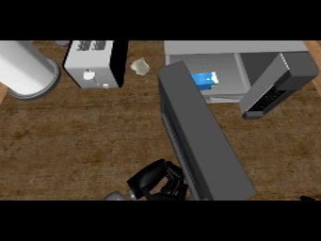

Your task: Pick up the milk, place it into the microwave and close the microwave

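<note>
The milk (206, 80), a blue and white carton, stands inside the open microwave (236, 49) at the back right, partly hidden by the door. The dark grey microwave door (201, 141) swings out from the left side toward me, reaching almost to the view's lower edge. The keypad panel (270, 92) shows on the microwave's right side. My left hand (156, 181) sits low in the centre, its relaxed fingers against the outer face of the door near its free end, holding nothing. Only a dark sliver near the lower right edge (308, 197) may be my right hand.
A white toaster-like appliance (93, 63) stands at the back, left of the microwave. A large white cylinder (17, 68) lies at the far left. A small pale object (140, 66) rests between the appliance and the door. The wooden counter (72, 136) spreads left of the door.
</note>
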